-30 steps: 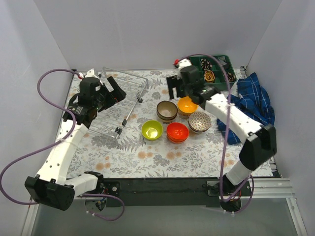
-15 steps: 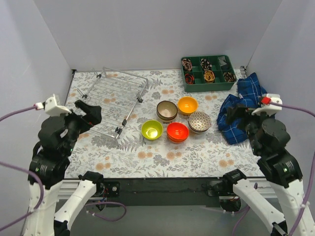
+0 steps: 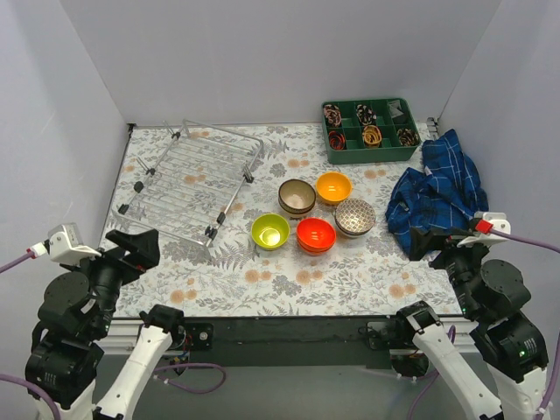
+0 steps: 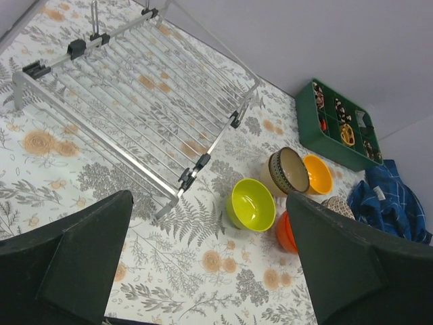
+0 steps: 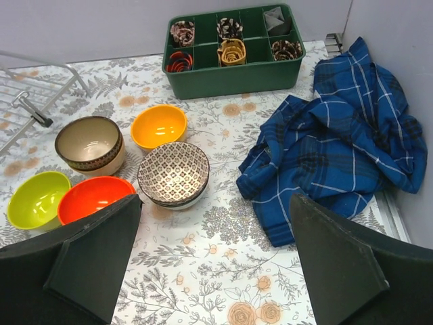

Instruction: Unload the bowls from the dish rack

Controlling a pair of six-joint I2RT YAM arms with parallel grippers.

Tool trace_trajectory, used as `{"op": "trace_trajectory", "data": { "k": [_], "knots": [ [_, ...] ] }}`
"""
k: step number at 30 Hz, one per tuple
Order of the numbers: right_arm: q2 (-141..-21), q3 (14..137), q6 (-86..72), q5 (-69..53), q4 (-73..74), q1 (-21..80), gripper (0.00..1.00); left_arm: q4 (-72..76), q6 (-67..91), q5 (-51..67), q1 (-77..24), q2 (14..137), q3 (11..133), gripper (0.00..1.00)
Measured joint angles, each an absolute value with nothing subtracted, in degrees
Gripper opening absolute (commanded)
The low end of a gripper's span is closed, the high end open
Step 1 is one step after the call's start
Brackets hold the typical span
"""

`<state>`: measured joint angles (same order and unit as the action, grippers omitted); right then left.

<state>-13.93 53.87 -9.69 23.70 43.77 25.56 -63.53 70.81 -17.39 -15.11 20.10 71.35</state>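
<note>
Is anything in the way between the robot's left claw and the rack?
No. Nothing visible stands between the left gripper and the rack, only bare flowery table. The rack holds no bowls; they sit on the table beside it.

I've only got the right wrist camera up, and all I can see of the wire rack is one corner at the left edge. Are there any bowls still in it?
Observer: No. The silver wire dish rack holds no bowls; its bars are bare from end to end.
Operator: What is the left gripper doing?
Observer: The left gripper is open and holds nothing. It hangs above the near left corner, short of the rack.
Operator: And how does the rack sit?
Observer: It stands at the far left of the flower-patterned table, turned askew to the table's edges.
</note>
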Motion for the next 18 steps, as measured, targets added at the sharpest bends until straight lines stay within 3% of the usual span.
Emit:
{"op": "trace_trajectory", "data": {
  "k": [18],
  "knots": [
    [-9.4,53.8,-9.2,25.5,47.3,25.6,0.99,-63.4,73.7,-17.1,-15.1,15.7,64.9,0.98]
  ]
}}
